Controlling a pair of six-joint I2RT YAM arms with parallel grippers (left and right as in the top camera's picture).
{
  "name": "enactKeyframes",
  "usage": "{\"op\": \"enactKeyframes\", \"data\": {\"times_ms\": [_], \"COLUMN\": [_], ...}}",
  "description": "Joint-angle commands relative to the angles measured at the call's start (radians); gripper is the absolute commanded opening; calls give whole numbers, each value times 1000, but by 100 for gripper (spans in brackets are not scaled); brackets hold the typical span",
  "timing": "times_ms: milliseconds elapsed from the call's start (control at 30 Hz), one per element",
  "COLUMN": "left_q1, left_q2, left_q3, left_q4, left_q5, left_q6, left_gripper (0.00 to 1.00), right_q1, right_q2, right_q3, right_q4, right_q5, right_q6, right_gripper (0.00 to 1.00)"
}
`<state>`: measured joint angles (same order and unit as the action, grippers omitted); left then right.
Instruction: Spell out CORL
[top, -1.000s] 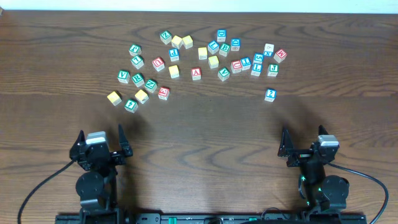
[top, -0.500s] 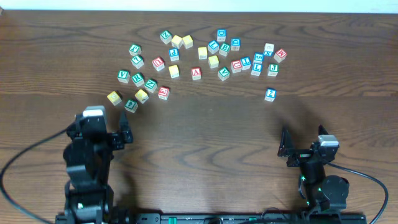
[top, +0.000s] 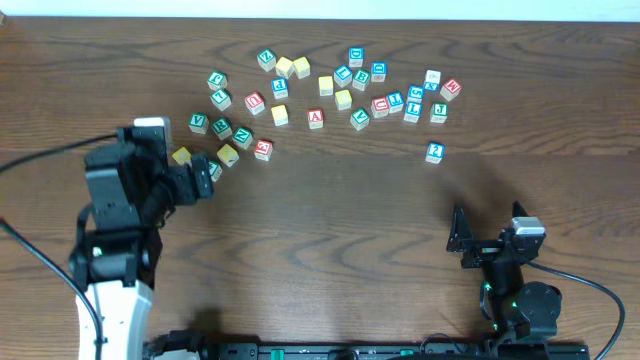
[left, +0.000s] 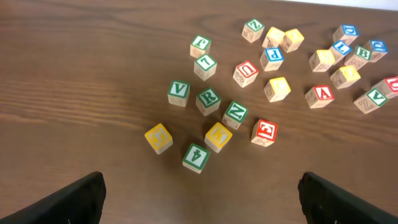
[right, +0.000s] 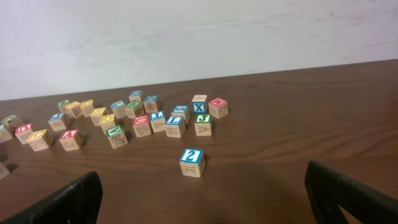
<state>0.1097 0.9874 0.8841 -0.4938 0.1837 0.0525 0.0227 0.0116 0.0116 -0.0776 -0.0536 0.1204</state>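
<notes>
First pick in hand: the left end effector (left: 199, 208), spread wide, hovers with a yellow-topped cube (left: 158, 137) just ahead; next, descend astride it.

Table (top: 330, 220): a dark brown wood grain is shown.
R cube (left: 208, 98): a white letter is printed on solid green.
Yellow-topped cubes (left: 158, 135): tops are coloured yellow; sides are left as pale wood.
A cube (left: 321, 94): a white letter is framed in red.
V cube (left: 178, 89): a white letter is framed in green.
Lone cube (right: 191, 157): the top is bordered in blue.
</notes>
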Motion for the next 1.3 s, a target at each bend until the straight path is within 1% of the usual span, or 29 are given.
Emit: {"op": "enactKeyframes", "data": {"times_ms": [0,433,567,967,1100,1267], "left_q1": [2,2,2,2,2,2], "left_q2": [37,62,62,64,64,64], "left_q3": [66,66,66,66,66,66], "left_q4": [-29,-29,-29,-31,-32,-26], "left_q5": [16,19,19,19,19,18], "left_q6": [-6,-7,-56,-58,-58,-58], "left_gripper": [97,98,98,98,98,98], "right_q1": [-9,-9,-9,-9,-9,-9], "right_q2": [-6,-6,-6,-6,-6,13], "right_q3": [-3,-3,-3,-3,7,69], "right_q4": [-1,-1,-1,4,14,-16], "right_q5": [-6,-6,-6,-2,-106,-157], "right_q6": [-13,-14,-14,-13,-2,-35], "right_gripper": [99,99,99,99,99,99]}}
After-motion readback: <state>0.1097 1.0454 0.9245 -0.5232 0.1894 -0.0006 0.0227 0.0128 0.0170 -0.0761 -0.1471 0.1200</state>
